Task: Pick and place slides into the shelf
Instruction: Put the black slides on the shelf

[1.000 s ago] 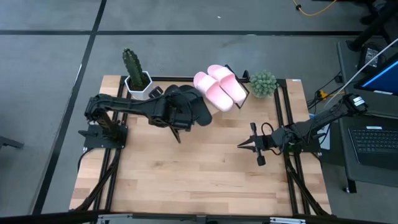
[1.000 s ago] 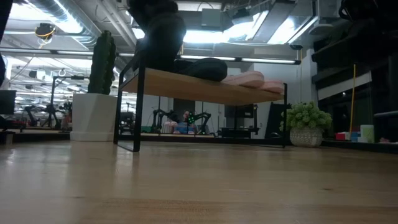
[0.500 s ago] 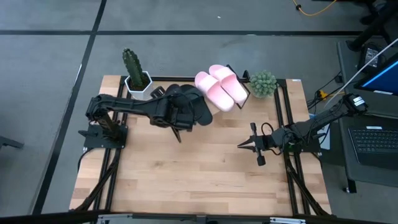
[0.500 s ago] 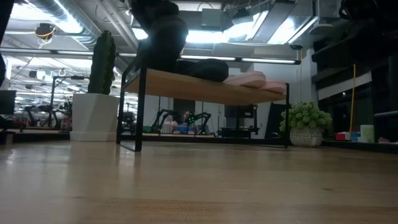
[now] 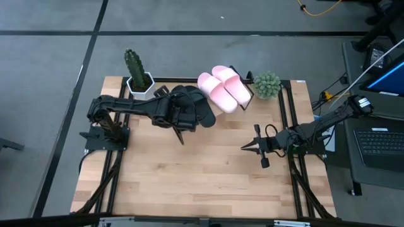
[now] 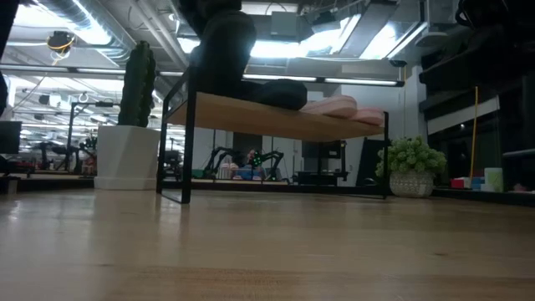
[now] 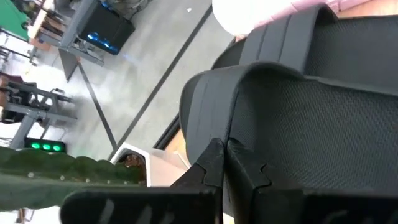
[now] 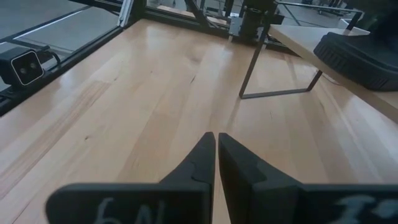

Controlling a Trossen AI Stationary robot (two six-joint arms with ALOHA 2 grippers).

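One black slide (image 7: 323, 118) against left end effector (image 7: 225, 163)

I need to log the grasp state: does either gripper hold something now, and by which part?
The left gripper is shut on a black slide over the shelf, pinching the edge of its strap. The right gripper is shut and holds nothing.

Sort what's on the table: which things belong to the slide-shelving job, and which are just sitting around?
Job:
- pink slides, on the shelf
- black slides, on the shelf
- shelf
- left gripper, shut at the black slides
- right gripper, shut, waiting over bare table

Lying about:
- cactus in white pot
- small green plant
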